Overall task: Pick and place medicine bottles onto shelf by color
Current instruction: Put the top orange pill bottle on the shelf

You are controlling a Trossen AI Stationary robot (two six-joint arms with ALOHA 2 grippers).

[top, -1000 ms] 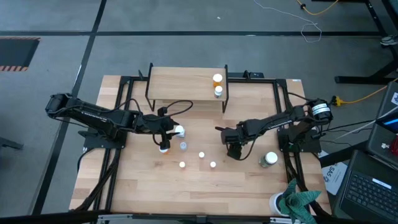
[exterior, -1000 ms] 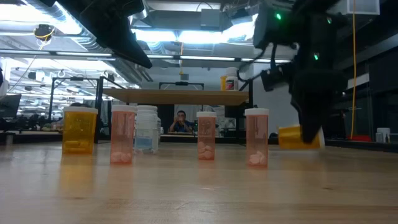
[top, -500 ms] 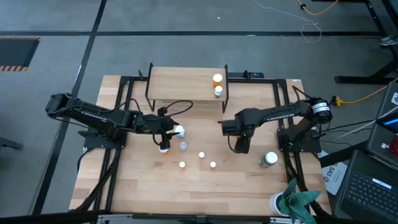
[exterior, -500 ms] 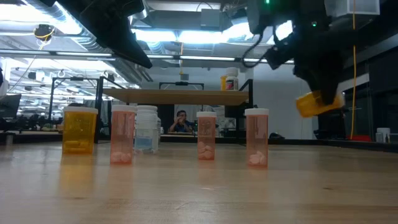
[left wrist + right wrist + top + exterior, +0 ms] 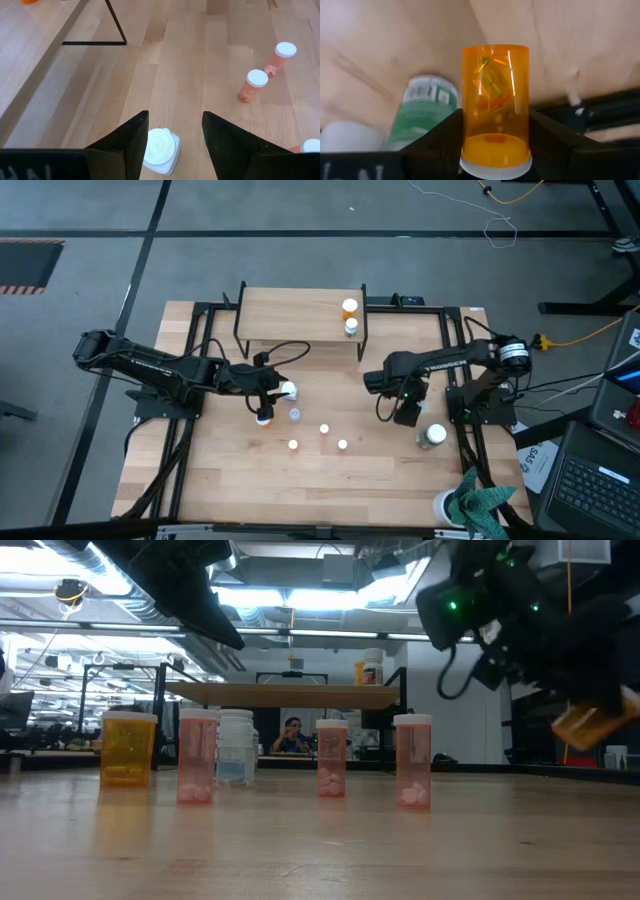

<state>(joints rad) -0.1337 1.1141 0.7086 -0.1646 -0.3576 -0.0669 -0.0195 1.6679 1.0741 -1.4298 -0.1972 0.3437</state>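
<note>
The orange bottle [image 5: 495,105] sits clamped between my right gripper [image 5: 407,412] fingers, lifted off the table. The carry step is on; next I must set it down on the table, close by.

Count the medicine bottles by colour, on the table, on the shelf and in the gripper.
Orange bottles: 3
Pink bottles: 3
White or clear bottles: 3
Green bottle: 1
Total: 10
</note>
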